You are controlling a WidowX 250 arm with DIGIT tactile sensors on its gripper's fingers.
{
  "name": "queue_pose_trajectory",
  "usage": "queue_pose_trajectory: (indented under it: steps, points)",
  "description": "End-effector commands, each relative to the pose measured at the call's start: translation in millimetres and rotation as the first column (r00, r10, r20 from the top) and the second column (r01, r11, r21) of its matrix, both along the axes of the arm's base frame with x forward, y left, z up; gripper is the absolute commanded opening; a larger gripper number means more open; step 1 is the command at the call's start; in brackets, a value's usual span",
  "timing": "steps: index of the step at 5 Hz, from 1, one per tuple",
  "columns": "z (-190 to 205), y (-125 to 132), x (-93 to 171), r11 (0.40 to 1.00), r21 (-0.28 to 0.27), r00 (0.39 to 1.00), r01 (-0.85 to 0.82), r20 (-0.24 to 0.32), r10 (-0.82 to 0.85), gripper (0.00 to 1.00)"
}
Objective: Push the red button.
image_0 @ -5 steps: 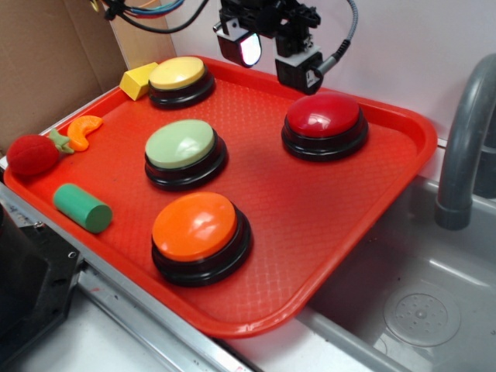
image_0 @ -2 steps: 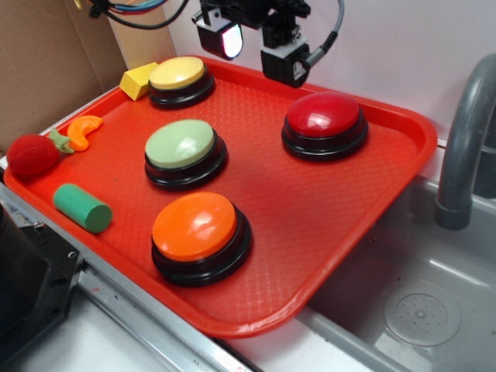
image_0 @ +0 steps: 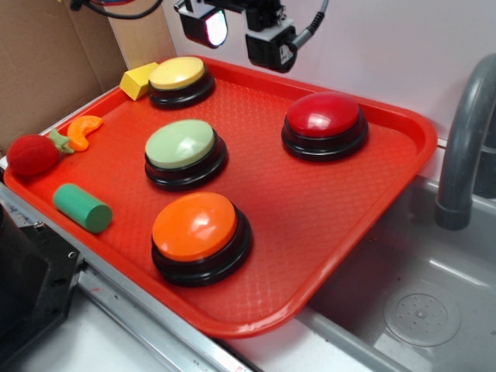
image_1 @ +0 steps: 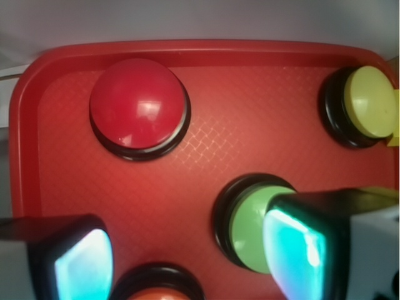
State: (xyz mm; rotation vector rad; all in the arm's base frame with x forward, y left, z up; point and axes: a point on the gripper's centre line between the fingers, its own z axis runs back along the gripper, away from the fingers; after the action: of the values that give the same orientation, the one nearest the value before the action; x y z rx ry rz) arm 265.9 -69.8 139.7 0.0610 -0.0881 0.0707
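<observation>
white wall backing a red tray; the gripper is hovering over the tray's back edge, jaws spread wide, empty. the red button is sitting near the back right corner, untouched. risk: descending off-target, striking the yellow button instead.

Four dome buttons — red, orange, green, yellow — plus one tray, one ball, one cylinder.

In the wrist view, the orange button is cut off at the bottom edge.
</observation>
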Motion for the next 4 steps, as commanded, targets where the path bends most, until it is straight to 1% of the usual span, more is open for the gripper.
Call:
queue_pose_trajectory:
  steps: [1, 3, 4]
  points:
    - [33, 4, -12, 0.998, -0.055, 0.997, -0.004, 0.074, 0.008, 1.00]
    - [36, 12, -25, 0.996, -0.078, 0.996, -0.038, 0.074, 0.044, 1.00]
    - [41, 13, -31, 0.993, -0.113, 0.997, -0.022, 0.068, 0.030, 1.00]
